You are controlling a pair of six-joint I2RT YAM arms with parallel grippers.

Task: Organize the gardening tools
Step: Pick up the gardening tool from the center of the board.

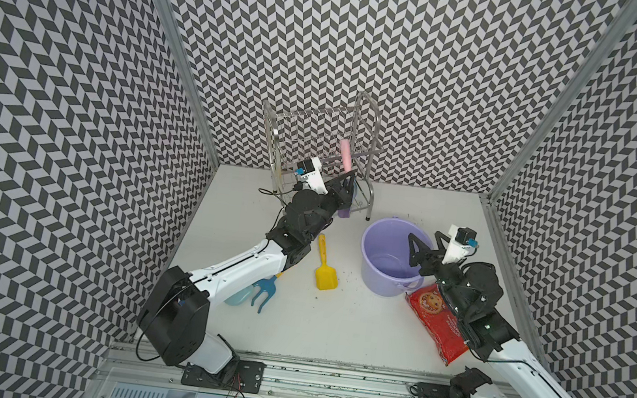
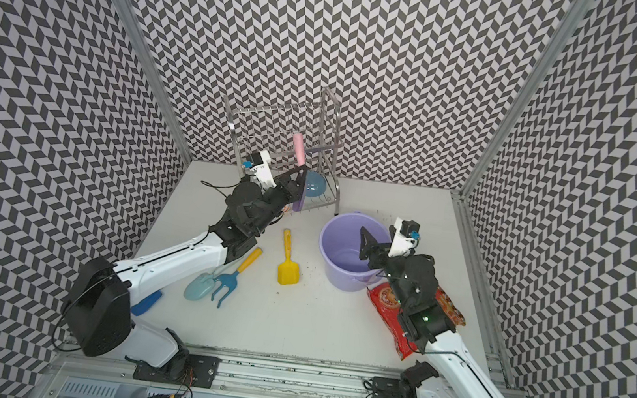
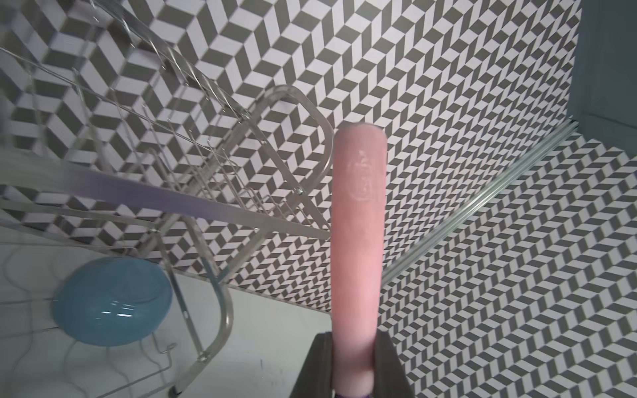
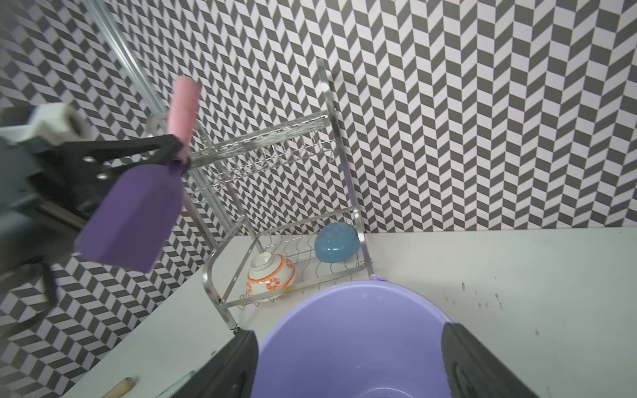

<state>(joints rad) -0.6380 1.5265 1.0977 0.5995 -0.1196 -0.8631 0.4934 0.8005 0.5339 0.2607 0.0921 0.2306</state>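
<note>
While the left fingers point(image 3: 317, 365) are clamped on the lower end of its pink handle, the purple scoop point(image 4: 134, 220) hangs in the air with the handle pointing up and the blade below the grip. In both top views it sits at upper centre of the frame, in front of the wire rack point(image 1: 365, 106) and off the bench point(image 1: 333, 334).

The right fingers point(image 4: 238, 365) stand wide apart over the mouth of the lavender bucket point(image 1: 379, 232), at centre right of the top views. They close on nothing.

The yellow scoop point(image 1: 324, 271) lies flat on the bench at mid-frame, left of the bucket, with its handle toward the back wall. At lower left of it, the blue fork point(image 2: 228, 282) lies with its prongs toward the near edge and its yellow handle angled up and right. The pale-blue trowel point(image 2: 200, 286) lies just beside the fork on its left, and the left arm crosses part of it.

On the rack's lower shelf a blue bowl point(image 4: 336, 241) and an orange-and-white bowl point(image 4: 270, 275) lie upside down. A red packet point(image 1: 434, 321) lies on the bench at lower right of the bucket, partly under the right arm.
</note>
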